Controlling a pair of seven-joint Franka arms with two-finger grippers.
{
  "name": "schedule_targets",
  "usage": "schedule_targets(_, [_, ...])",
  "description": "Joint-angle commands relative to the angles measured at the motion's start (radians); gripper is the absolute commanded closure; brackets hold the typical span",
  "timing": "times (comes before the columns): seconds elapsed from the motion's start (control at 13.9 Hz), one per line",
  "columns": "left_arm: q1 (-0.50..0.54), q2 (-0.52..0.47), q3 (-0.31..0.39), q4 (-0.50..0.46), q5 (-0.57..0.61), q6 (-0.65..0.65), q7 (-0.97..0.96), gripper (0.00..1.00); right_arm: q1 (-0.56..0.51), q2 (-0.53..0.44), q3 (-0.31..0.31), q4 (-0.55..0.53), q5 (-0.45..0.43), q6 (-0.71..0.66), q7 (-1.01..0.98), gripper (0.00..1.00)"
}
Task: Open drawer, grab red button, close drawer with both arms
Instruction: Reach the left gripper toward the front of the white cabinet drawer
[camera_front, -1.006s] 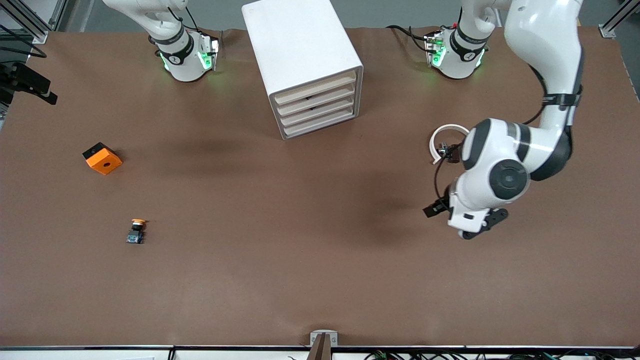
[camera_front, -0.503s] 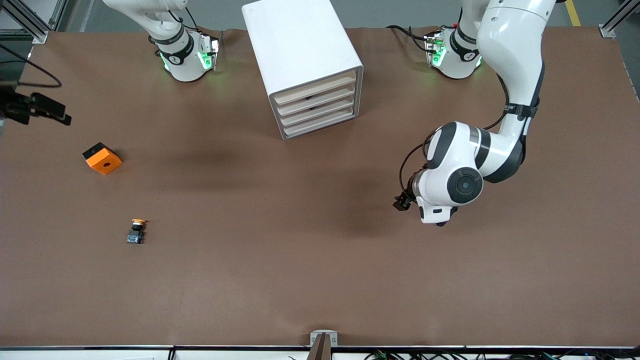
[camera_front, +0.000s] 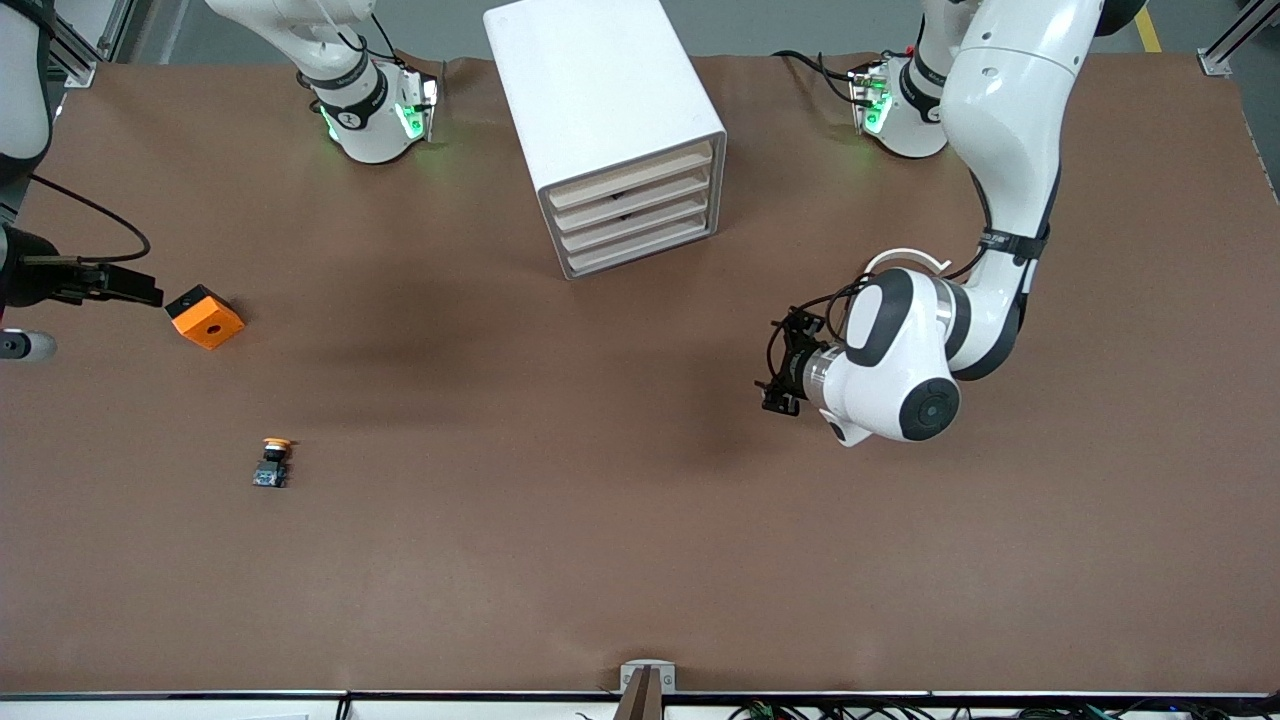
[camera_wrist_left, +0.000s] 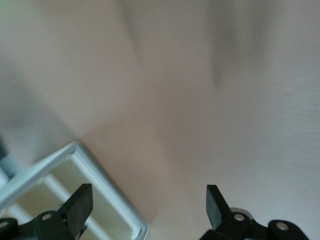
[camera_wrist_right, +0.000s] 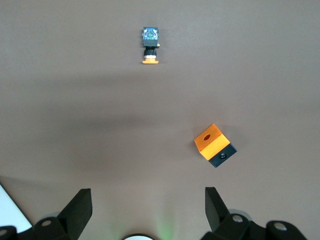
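Four shut drawers (camera_front: 632, 212), one yellow-capped button (camera_front: 272, 462), one orange cube (camera_front: 204, 316), two arms.
All four drawers are seen in one white cabinet (camera_front: 600, 100) on the desk (camera_front: 640, 560); no red button is seen. The left claw (camera_front: 783, 370) is held wide over bare desk toward the left arm's end, elbow bent, wrist turned toward the cabinet. The right claw (camera_wrist_right: 147, 210) is held wide above the cube and the yellow-capped button.
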Motion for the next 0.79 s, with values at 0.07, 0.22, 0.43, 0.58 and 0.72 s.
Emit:
schedule_targets(0.07, [-0.001,0.078,-0.001,0.067,-0.12,-0.16,-0.182,0.0,-0.01,0.014,0.006,0.04,-0.021,-0.012,-0.018,0.0])
schedule_targets(0.22, [0.001,0.098,-0.001,0.067,-0.186,-0.237,-0.271,0.0,-0.019,0.03,0.005,0.051,-0.027,0.002,-0.018,0.0])
schedule_targets(0.43, [0.001,0.136,-0.001,0.06,-0.29,-0.315,-0.391,0.0,-0.039,0.031,0.006,0.054,-0.006,0.015,-0.015,0.0])
schedule_targets(0.58, [-0.007,0.156,-0.007,0.057,-0.327,-0.346,-0.47,0.0,-0.034,0.031,0.006,0.054,-0.004,0.012,-0.001,0.0])
schedule_targets(0.72, [-0.016,0.163,-0.027,0.046,-0.362,-0.361,-0.517,0.0,-0.031,0.029,0.006,0.054,-0.003,0.009,-0.001,0.0])
